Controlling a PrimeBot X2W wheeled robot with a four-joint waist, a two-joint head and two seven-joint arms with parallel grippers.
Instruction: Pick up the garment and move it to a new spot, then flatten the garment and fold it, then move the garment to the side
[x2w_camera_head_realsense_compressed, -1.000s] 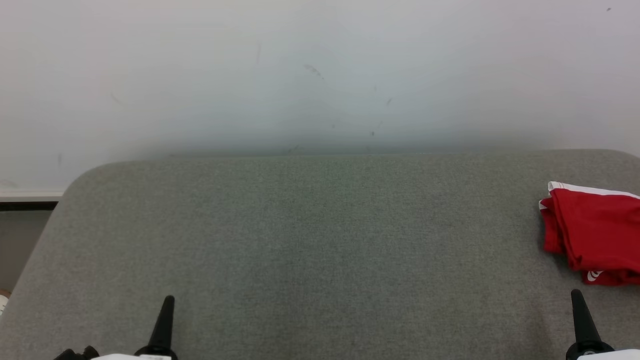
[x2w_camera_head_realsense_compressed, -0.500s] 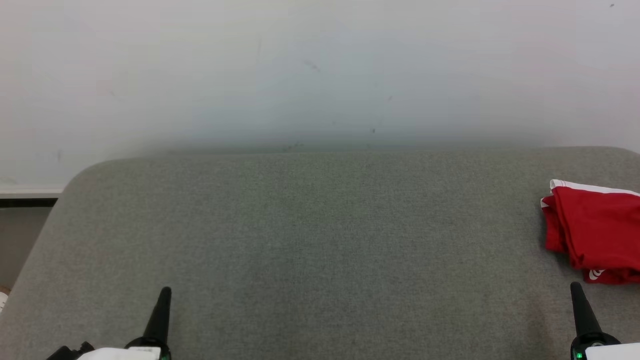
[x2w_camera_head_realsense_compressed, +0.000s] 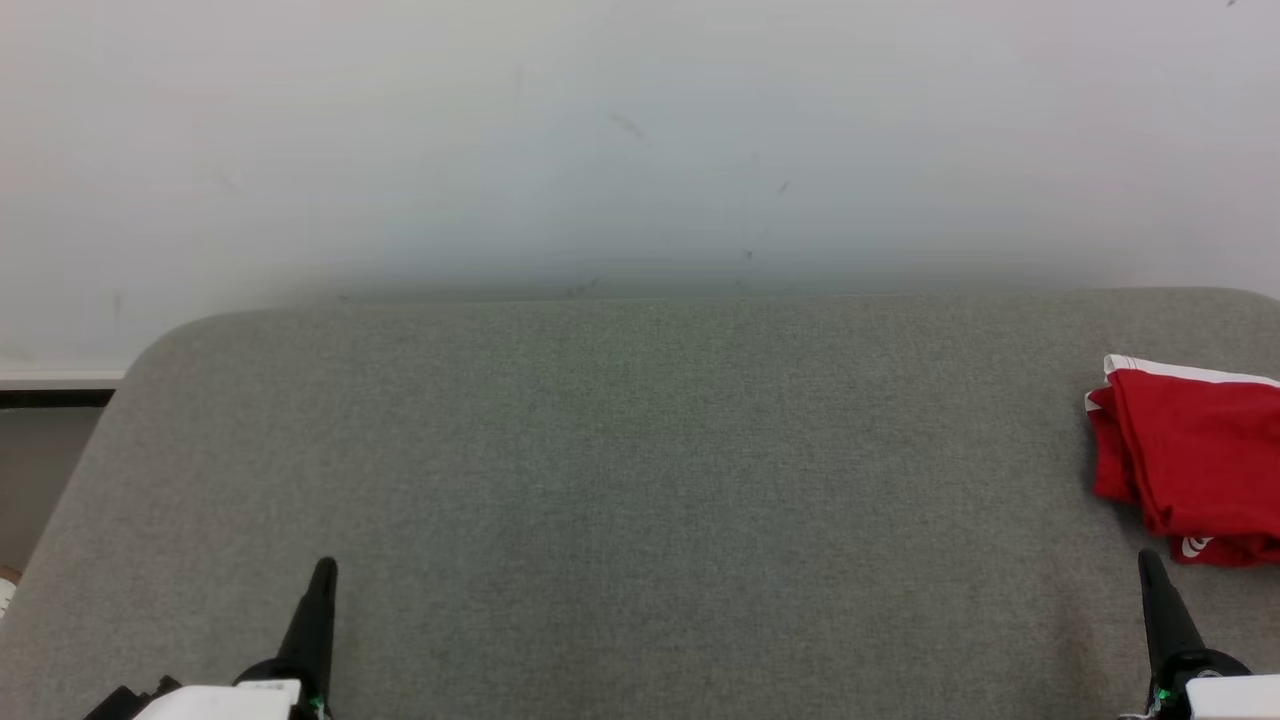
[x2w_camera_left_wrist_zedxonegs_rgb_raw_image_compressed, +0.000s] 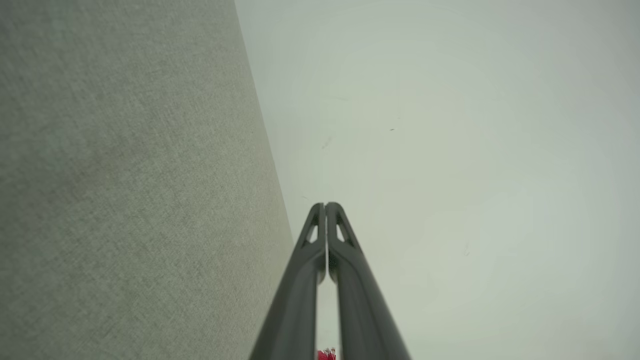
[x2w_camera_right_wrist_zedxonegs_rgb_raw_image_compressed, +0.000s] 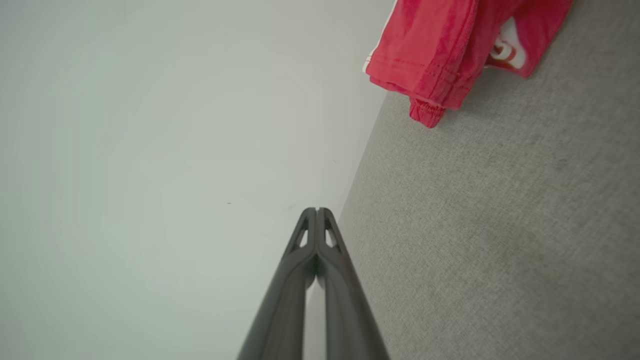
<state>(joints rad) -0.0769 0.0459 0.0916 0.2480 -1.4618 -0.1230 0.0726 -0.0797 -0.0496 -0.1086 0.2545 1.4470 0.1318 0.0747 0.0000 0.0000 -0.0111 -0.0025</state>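
The garment (x2w_camera_head_realsense_compressed: 1195, 460) is red with white trim, folded into a small stack at the right edge of the grey cushioned surface (x2w_camera_head_realsense_compressed: 640, 480). It also lies at the top of the right wrist view, as the red garment (x2w_camera_right_wrist_zedxonegs_rgb_raw_image_compressed: 440, 45) with a white logo. My right gripper (x2w_camera_head_realsense_compressed: 1150, 565) stands just in front of it at the lower right, shut and empty, fingers together (x2w_camera_right_wrist_zedxonegs_rgb_raw_image_compressed: 316, 212). My left gripper (x2w_camera_head_realsense_compressed: 325, 570) is at the lower left, far from the garment, shut with nothing in it (x2w_camera_left_wrist_zedxonegs_rgb_raw_image_compressed: 325, 206).
A pale wall (x2w_camera_head_realsense_compressed: 640, 140) rises right behind the surface's back edge. The surface's rounded left corner (x2w_camera_head_realsense_compressed: 150, 350) drops to a floor strip with a dark baseboard (x2w_camera_head_realsense_compressed: 55, 400).
The head view has shifted slightly, so the surface and garment sit a little higher. Both grippers' tips also show a bit higher in view. The garment lies as before.
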